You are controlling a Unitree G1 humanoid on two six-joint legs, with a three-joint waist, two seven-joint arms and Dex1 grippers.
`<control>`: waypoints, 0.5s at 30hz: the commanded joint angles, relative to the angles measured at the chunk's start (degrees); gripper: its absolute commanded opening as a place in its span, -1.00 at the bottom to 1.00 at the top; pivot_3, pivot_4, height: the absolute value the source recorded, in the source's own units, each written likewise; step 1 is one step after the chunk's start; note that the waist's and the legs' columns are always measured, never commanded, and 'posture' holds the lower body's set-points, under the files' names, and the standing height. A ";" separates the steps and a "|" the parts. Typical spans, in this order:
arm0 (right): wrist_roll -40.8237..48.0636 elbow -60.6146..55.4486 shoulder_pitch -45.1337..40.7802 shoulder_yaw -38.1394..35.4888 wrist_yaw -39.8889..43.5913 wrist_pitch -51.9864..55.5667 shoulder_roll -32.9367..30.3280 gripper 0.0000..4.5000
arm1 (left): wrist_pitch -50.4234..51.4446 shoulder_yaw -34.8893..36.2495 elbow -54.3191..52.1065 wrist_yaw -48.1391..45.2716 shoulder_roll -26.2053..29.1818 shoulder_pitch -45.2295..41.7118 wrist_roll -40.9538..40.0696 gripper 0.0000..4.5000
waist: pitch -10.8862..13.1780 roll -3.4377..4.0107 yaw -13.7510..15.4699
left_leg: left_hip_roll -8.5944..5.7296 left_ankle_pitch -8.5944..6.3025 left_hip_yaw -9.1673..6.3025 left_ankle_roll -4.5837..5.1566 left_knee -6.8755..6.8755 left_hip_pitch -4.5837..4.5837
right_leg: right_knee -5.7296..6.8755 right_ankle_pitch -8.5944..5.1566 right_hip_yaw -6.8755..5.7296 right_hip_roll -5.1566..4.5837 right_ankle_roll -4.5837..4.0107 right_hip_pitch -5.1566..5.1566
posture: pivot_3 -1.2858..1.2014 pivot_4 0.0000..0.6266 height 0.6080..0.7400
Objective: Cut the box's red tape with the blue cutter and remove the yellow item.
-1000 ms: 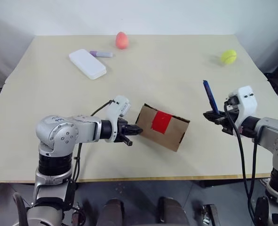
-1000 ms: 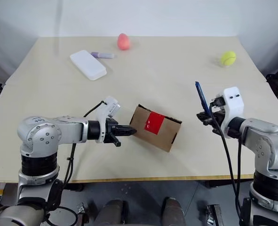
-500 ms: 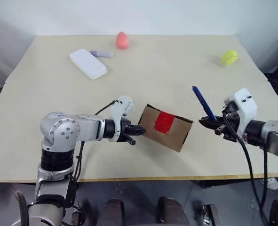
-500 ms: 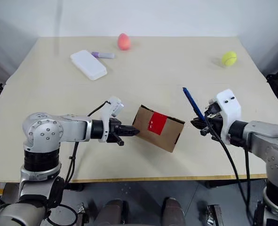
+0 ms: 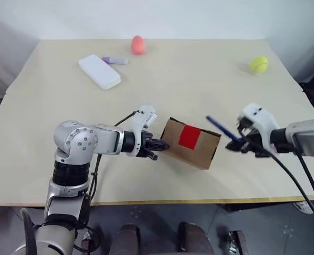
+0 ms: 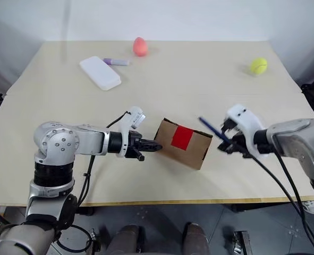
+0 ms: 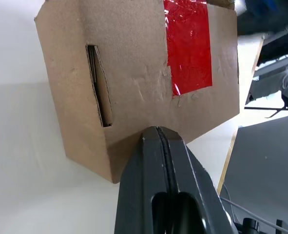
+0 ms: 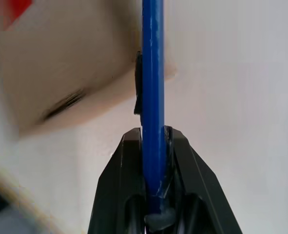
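Left eye view: over the last second the right gripper (image 5: pixel 236 144) has tipped its blue cutter (image 5: pixel 221 128) from nearly upright to a low slant, so the tip now aims across at the cardboard box (image 5: pixel 191 144) and sits just beside the box's right top corner, not yet on it. The right fingers are clamped on the cutter's lower end, with most of the shaft standing free of them. In the right wrist view the cutter runs straight up from between the fingers with the box edge behind it, which I take to mean the blade is roughly lined up with the box.

The left gripper (image 5: pixel 158 146) has stayed put, fingers pressed fully together with nothing between them, their tips against the box's left side; the left wrist view shows them meeting the lower edge of the cardboard. The box lies in the middle of the desk towards its front edge, its red tape (image 5: pixel 189 137) intact across the top. The yellow item is on the desk at the back right.

So the cut has not begun. The tip has to travel leftwards over the top to reach the tape, and the box may slide unless the left gripper braces it.
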 commanded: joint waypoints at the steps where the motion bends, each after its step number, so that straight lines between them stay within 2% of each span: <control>1: -4.31 1.70 3.41 -13.72 -8.99 1.36 6.33 -0.61 | -1.53 -3.74 1.21 -2.84 1.11 -0.65 2.49 -1.00 | 0.00 0.00 0.23 | 0.00 0.00 0.01 0.00 -0.02 -0.02 | -0.02 0.00 0.00 0.00 0.00 -0.02 | 0.03 -0.52 1.00; 5: -3.10 -2.63 10.15 -19.02 -9.97 4.66 10.36 -0.07 | -4.99 -6.31 3.76 -6.45 2.50 -2.09 4.93 -1.00 | 0.00 0.01 0.74 | 0.00 0.00 0.02 -0.01 -0.11 -0.05 | -0.06 0.01 -0.05 0.00 0.01 -0.07 | 0.03 -0.52 1.00; 11: -3.22 -6.23 13.56 -19.14 -10.68 3.91 12.07 0.88 | -10.58 -9.77 7.87 -11.73 4.83 -5.33 9.10 -1.00 | 0.00 0.02 -0.31 | 0.00 0.00 0.08 -0.01 -0.08 -0.02 | -0.02 0.01 -0.03 0.00 0.01 -0.08 | 0.03 -0.52 1.00; 12: -3.03 -6.41 13.22 -19.13 -10.44 3.74 11.86 0.99 | -11.21 -9.95 8.47 -12.50 5.31 -5.90 9.66 -1.00 | 0.00 0.02 -0.44 | 0.00 0.00 0.08 -0.01 -0.09 -0.01 | -0.01 0.01 -0.03 0.00 0.01 -0.08 | 0.03 -0.52 1.00; 15: -3.50 -5.31 11.98 -16.23 -8.28 -1.00 8.89 0.99 | -12.16 -10.15 9.94 -15.59 7.50 -7.72 10.62 -1.00 | 0.01 0.04 -0.47 | 0.00 0.00 0.08 -0.01 -0.09 0.00 | 0.00 0.01 -0.02 0.00 0.01 -0.09 | 0.03 -0.52 1.00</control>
